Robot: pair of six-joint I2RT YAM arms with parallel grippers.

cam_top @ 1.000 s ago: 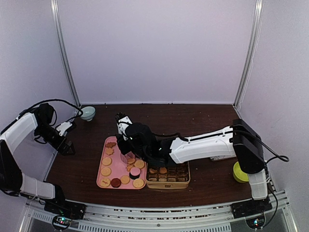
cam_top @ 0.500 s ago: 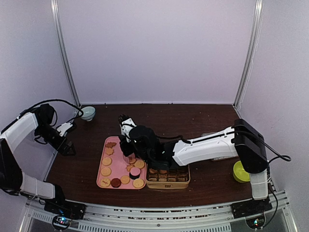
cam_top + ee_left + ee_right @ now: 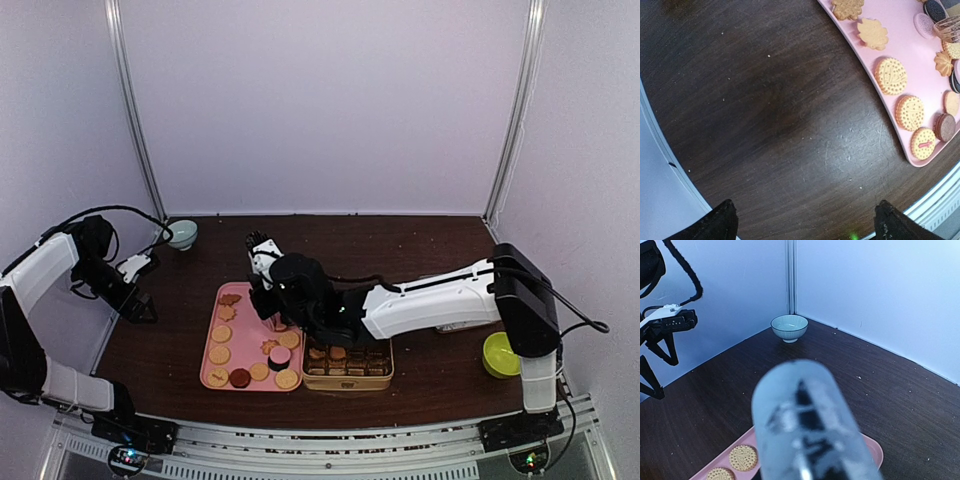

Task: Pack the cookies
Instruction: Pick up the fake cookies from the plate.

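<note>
Pink tray (image 3: 243, 335) holds the cookies (image 3: 259, 371) just below the right gripper (image 3: 266, 312), the nearer one; its jaws are closed on a clear object. The left gripper (image 3: 807, 222) stands wide open, well apart.

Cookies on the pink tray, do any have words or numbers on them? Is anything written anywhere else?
No words, numbers or signs can be read anywhere.
Cookies on the pink tray: only dots and patterns; one round cookie has a pink mark, too small to read.
Blurred object in the right wrist view: dark marks, too blurred to read.
</note>
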